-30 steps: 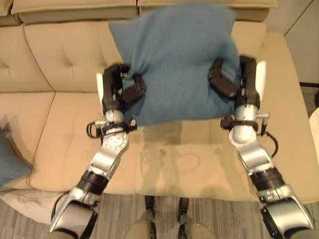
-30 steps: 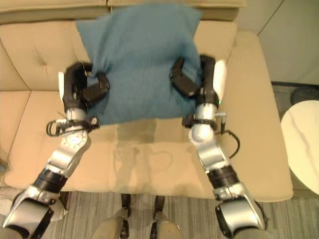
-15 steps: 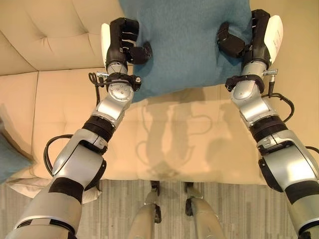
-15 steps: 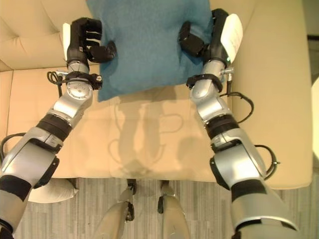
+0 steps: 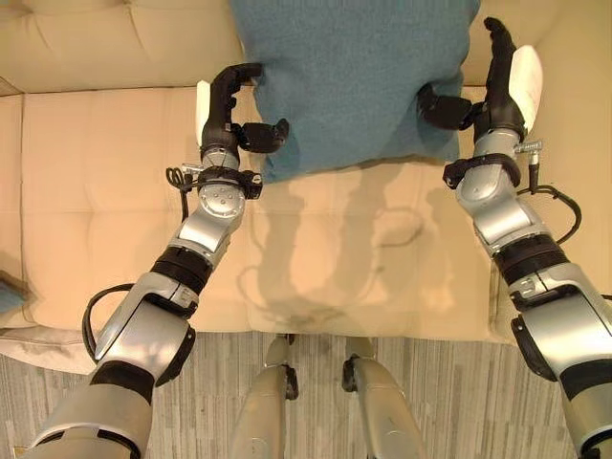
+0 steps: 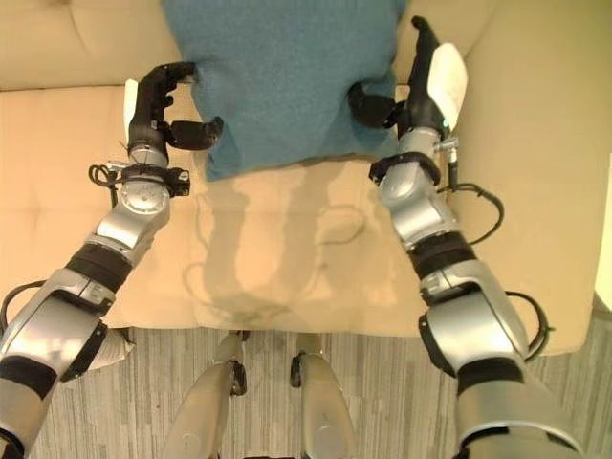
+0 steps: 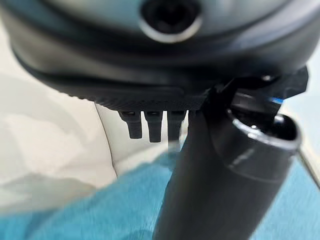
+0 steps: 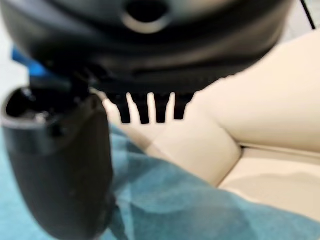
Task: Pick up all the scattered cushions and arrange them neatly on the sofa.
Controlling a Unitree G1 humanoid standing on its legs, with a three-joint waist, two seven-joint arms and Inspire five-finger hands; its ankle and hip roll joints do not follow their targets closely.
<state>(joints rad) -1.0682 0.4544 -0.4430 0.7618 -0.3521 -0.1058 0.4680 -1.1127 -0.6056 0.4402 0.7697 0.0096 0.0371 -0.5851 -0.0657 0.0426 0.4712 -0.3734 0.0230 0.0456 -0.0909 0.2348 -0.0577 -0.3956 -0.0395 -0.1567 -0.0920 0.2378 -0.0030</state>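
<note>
From the left eye view, a blue cushion rests on the beige sofa, its upper part against the backrest and its lower edge on the seat. The left hand sits at the cushion's lower left corner with fingers bent toward the cushion and the thumb reaching toward the fabric, released rather than clamped. The right hand stands at the cushion's right edge, fingers straight and upright, its thumb touching the cloth. Another blue cushion's corner peeks in at the far left of the seat. The right eye view shows the same layout: the cushion between both hands, left hand and right hand both relaxed open beside it. In the left wrist view, short fingers point over blue fabric toward the sofa's cream upholstery. In the right wrist view, straight fingers extend above the blue cushion, with the sofa's seam beyond.
</note>
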